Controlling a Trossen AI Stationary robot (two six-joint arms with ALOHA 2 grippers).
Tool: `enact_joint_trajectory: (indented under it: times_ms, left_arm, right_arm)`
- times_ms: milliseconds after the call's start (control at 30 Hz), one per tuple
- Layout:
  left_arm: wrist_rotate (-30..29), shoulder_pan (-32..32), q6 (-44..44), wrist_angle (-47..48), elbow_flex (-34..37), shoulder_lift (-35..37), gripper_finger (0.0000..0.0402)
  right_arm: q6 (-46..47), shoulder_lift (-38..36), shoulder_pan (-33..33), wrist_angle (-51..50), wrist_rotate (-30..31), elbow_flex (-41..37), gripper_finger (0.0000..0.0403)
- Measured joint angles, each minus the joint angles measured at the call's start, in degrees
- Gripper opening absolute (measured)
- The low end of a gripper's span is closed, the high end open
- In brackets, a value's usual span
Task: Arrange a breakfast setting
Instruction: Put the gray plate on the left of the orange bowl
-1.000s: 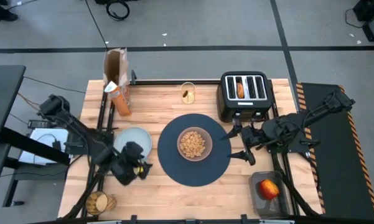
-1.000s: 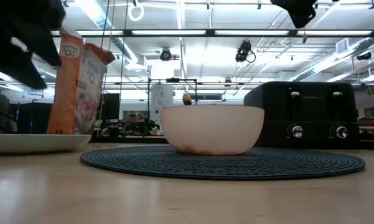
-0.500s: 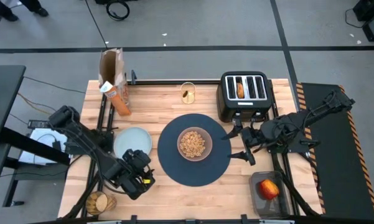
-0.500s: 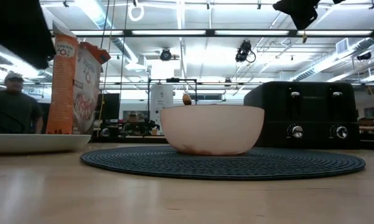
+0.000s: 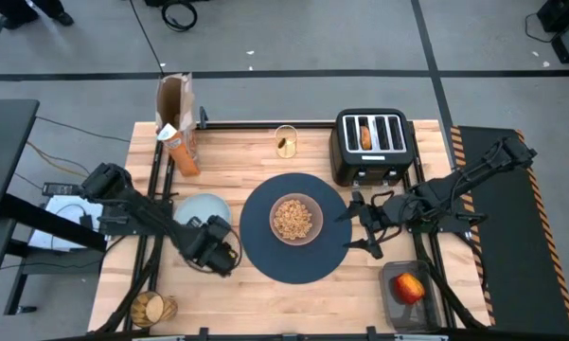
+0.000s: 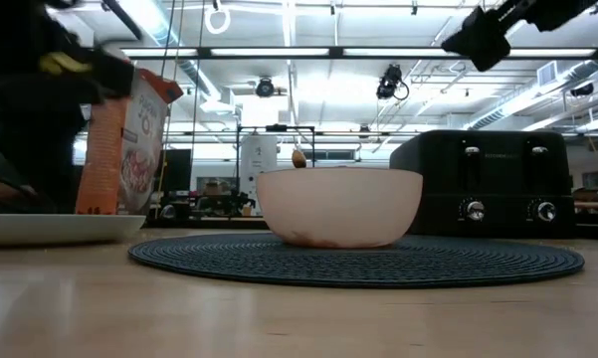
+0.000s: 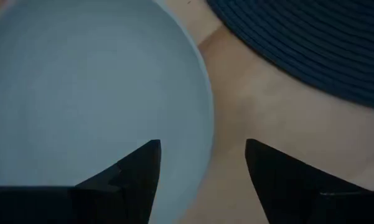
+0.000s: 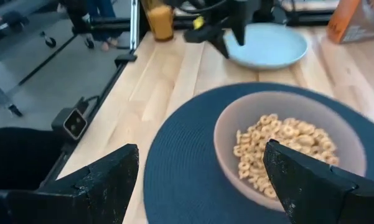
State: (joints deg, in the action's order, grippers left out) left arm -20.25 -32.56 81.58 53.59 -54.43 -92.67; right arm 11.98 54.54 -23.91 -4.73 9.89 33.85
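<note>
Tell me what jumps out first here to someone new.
The pinkish bowl of cereal, centred on the round navy placemat mid-table. Next, the left gripper, open, with its fingers straddling the rim of the pale blue-grey plate, just left of the mat. The right gripper hovers open at the mat's right edge, in front of the black toaster.

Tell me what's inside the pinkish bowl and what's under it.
The pinkish bowl holds ring-shaped cereal, piled loosely. It sits on the navy placemat. The bowl's bottom, beneath the cereal, is covered.
</note>
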Motion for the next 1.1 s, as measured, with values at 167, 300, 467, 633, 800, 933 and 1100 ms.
enact_joint_trajectory:
  times_ms: [167,300,467,633,800,933,1100]
  left_arm:
    - [6.2,6.1,-5.6,-8.5,5.3,0.0,0.0203]
    - [8.5,9.1,-6.4,-8.2,7.2,0.0,0.0179]
    - [10.1,9.6,-7.7,-8.5,7.3,0.1,0.0143]
    - [10.5,9.2,-7.9,-8.6,7.2,0.1,0.0076]
    - [9.9,7.7,-10.4,-4.4,4.3,0.1,0.0019]
    - [7.9,4.4,-15.8,3.0,-4.8,0.1,0.0018]
    - [0.1,-1.0,-37.7,-1.2,-12.9,0.1,0.0016]
  right_arm:
    - [1.8,2.4,-1.4,1.5,-0.2,0.0,0.0347]
    - [2.9,2.6,-2.4,2.6,-0.5,0.0,0.0347]
    - [3.0,2.4,-3.0,2.8,-0.5,0.0,0.0347]
    - [2.6,2.4,-3.0,3.0,-0.5,0.0,0.0347]
    - [0.5,2.0,-3.0,3.0,-0.5,0.0,0.0347]
    - [-0.7,0.4,-3.0,3.0,-0.5,0.0,0.0347]
    - [-3.5,-0.8,-3.0,3.0,-0.2,0.0,0.0347]
